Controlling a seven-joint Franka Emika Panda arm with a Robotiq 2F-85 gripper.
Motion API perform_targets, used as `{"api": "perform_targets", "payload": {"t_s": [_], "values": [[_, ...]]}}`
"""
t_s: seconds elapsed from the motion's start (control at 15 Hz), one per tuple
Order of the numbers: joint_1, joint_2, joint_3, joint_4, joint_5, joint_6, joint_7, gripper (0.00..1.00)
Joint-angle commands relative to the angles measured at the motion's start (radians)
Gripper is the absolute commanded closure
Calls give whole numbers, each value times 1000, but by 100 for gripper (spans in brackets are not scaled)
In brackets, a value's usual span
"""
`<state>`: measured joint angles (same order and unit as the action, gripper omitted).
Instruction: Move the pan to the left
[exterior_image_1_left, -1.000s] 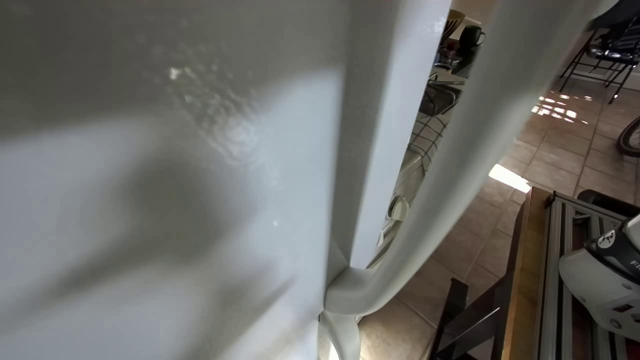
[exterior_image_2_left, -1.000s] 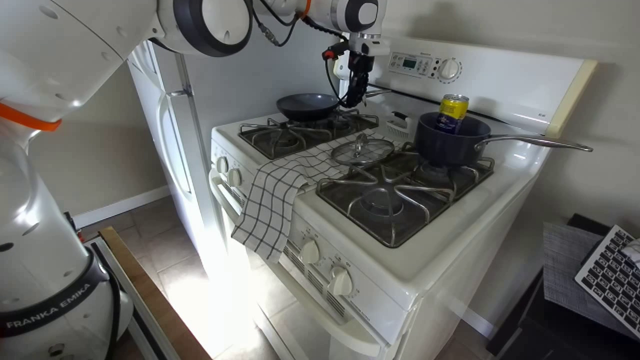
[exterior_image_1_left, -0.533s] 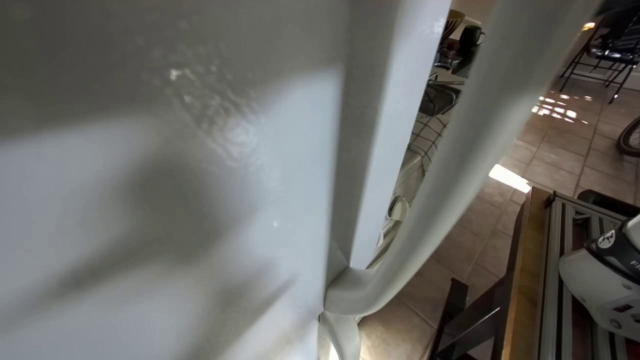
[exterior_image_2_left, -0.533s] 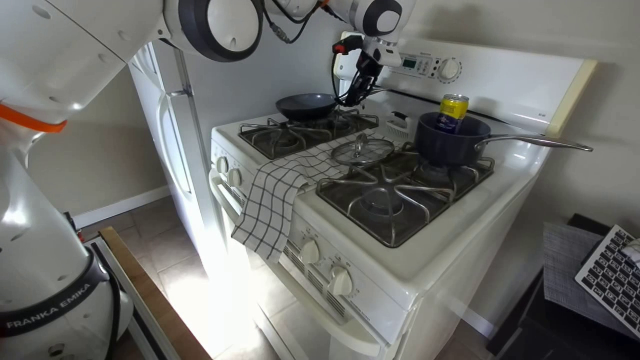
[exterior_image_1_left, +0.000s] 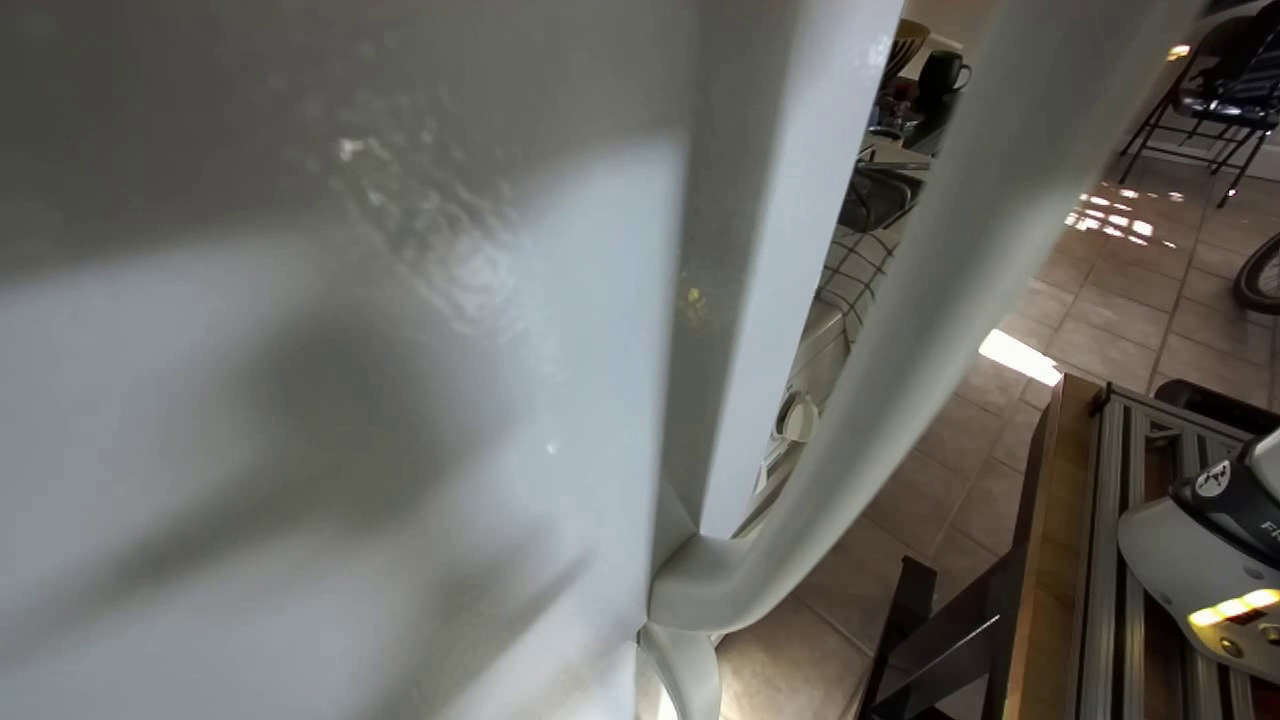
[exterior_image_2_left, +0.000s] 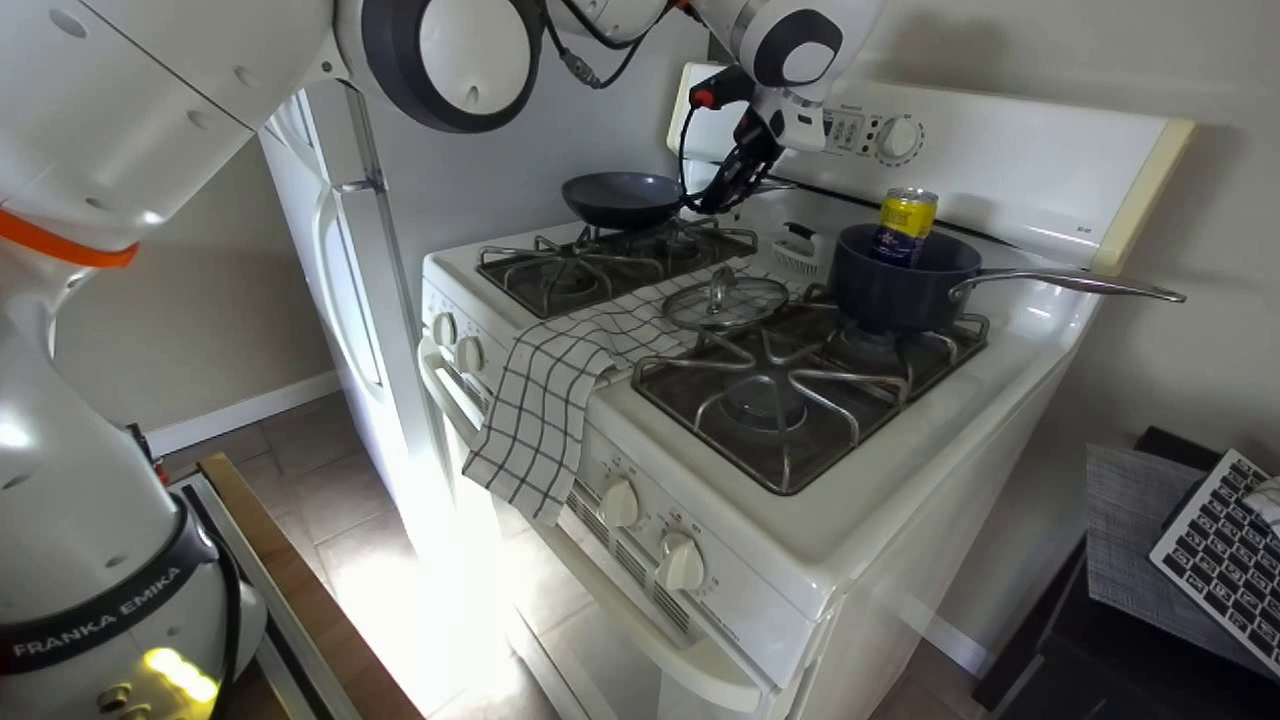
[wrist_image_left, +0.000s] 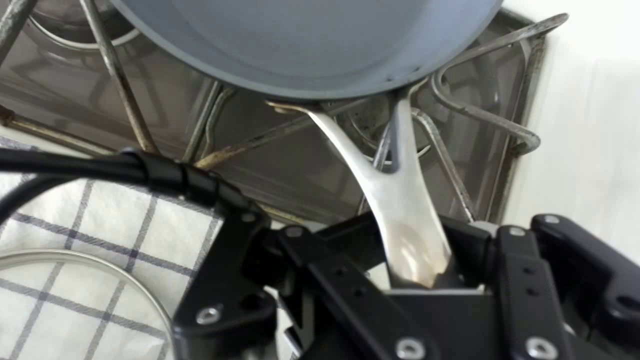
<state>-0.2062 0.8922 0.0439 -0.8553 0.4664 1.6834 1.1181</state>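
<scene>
Gripper (wrist_image_left: 416, 240) clamped on handle (wrist_image_left: 397, 200) of pan (wrist_image_left: 320, 45); pan over grate (wrist_image_left: 118, 72), contact unclear; can (exterior_image_2_left: 905, 225) inside saucepan (exterior_image_2_left: 888, 295)

White stovetop (exterior_image_2_left: 900, 465): metal grates (exterior_image_2_left: 848, 380), checked cloth (exterior_image_2_left: 560, 380) between them.

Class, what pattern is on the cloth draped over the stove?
White cloth with a dark grid; best seen in an exterior view.
</scene>
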Motion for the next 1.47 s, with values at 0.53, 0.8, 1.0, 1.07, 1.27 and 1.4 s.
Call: {"api": "perform_targets", "payload": {"t_s": [0.53,0.8,1.0,1.07,1.27,1.4], "values": [[-13,-314,-21,-398,4,18,-18,100],[3,-419,-58,-570,46,62,-40,100],[20,-364,-80,-508,20,52,-36,100],[22,-376,-85,-533,18,60,-42,100],[27,-365,-92,-528,15,61,-43,100],[28,-360,-92,-526,15,61,-43,100]]}}
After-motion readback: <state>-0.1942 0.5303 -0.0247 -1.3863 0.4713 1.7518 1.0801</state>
